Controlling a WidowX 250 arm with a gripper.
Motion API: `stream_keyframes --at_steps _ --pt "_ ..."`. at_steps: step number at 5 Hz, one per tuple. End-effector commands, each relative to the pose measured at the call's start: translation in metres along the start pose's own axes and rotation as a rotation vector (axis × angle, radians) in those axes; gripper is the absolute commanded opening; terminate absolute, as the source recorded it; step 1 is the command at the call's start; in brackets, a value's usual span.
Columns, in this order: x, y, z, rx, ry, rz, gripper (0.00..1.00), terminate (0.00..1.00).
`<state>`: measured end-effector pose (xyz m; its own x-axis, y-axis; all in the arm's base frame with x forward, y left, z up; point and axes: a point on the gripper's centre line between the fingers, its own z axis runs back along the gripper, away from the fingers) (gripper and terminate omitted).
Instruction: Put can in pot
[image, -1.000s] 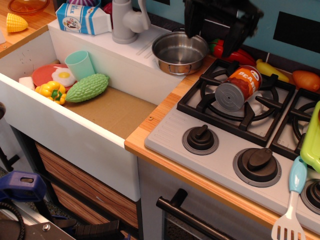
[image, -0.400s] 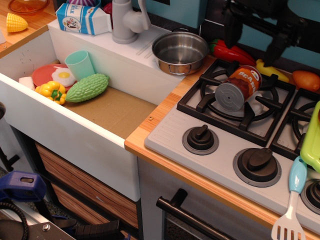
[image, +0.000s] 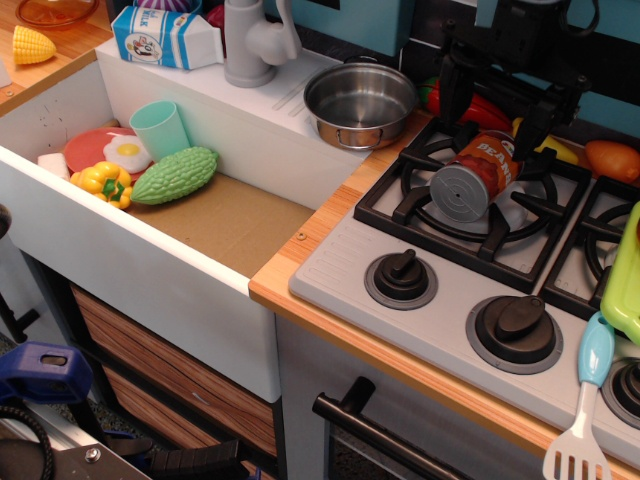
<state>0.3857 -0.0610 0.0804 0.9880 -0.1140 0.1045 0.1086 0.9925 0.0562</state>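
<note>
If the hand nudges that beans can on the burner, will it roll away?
The can lies on its side across the grate, so it could roll, though the bars may check it. It looks rigid and probably light. The open hand hovers above it.

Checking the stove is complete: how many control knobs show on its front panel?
3: left knob below the can's burner, middle knob, and a third cut off by the right edge. More may lie out of frame.

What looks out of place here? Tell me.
The can lies tipped on its side across the stove grate, not upright. The pot sits empty on the ledge beside the sink. The gripper hangs open just over the can.
</note>
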Motion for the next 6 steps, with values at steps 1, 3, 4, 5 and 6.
stream_keyframes --at_steps 1,3,4,5,6 --pt "-0.002 0.002 0.002 -0.009 -0.052 0.006 1.0 0.0" --pt "-0.014 0.007 -0.018 -0.006 -0.071 0.016 1.0 0.0" --pt "-0.012 0.006 -0.029 -0.025 -0.085 0.035 0.0 0.0" --pt "-0.005 0.021 -0.016 0.055 -0.097 0.024 0.0 0.0" --pt "0.004 0.061 0.002 0.143 -0.085 -0.024 0.0 0.0"
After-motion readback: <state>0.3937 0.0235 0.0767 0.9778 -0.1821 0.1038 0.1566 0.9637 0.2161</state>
